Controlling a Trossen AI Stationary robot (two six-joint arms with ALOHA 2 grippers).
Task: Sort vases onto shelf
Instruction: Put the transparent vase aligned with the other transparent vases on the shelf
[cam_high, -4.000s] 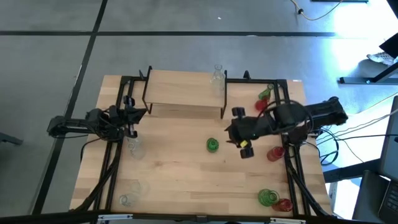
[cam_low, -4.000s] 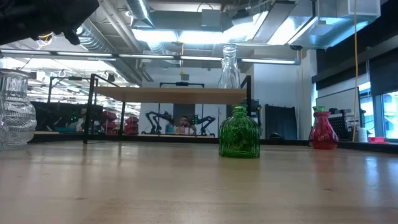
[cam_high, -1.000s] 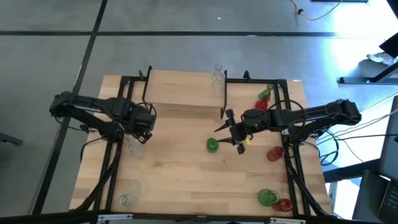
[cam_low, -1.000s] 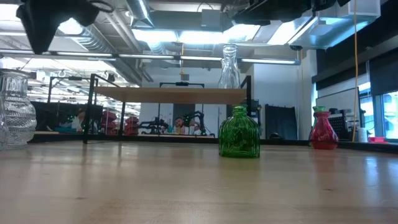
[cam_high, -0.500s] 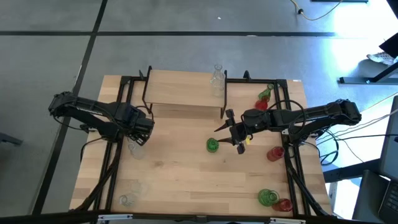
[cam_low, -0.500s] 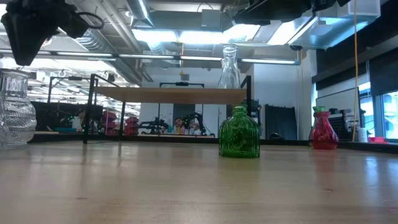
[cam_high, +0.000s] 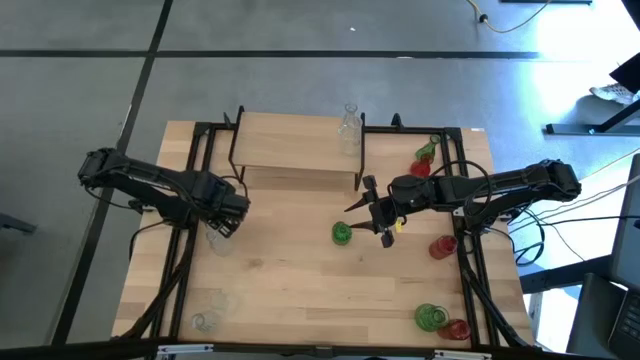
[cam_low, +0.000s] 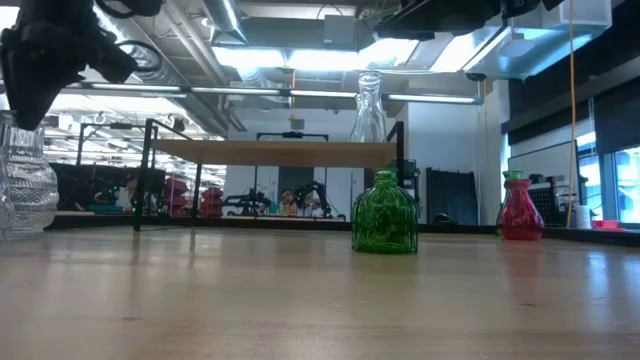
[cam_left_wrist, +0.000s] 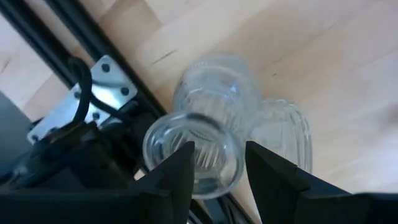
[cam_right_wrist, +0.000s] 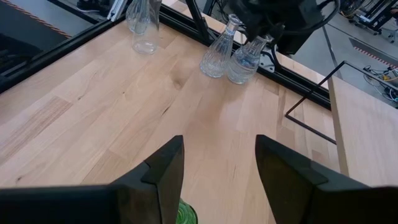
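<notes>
I've got the left gripper (cam_high: 226, 215) low over the left edge of the light-wood worktop (cam_high: 300, 290), right above a pair of clear ribbed glass vases (cam_high: 214, 237) standing side by side, touching. In the left wrist view its fingers (cam_left_wrist: 177, 171) are spread, one on each side of the open mouth of the nearer clear vase (cam_left_wrist: 199, 152); no contact that I can see, nothing grasped.

Right gripper (cam_high: 360, 208) hangs mid-worktop just beside the small green ribbed glass vase (cam_high: 342, 233), on the shelf side of it. Fingers (cam_right_wrist: 163, 168) parted and empty; the green vase's top shows between them at the bottom of the right wrist view (cam_right_wrist: 185, 214).

Near edge of the worktop: two more clear glass vases (cam_high: 210, 310) at the left corner; a green glass vase (cam_high: 431, 318) and a red glass vase (cam_high: 457, 328) at the right corner, touching or nearly so.

Further in on the right: a red bulbous glass vase (cam_high: 441, 246) upright beside the right arm.

Far side: the low light-wood shelf on black metal legs (cam_high: 290, 150) carries one tall clear glass vase (cam_high: 349, 125) at its right end, upright (cam_low: 368, 107). Right of the shelf, on the worktop, a green vase (cam_high: 428, 150) and a red vase (cam_high: 420, 167) close together, both upright.
</notes>
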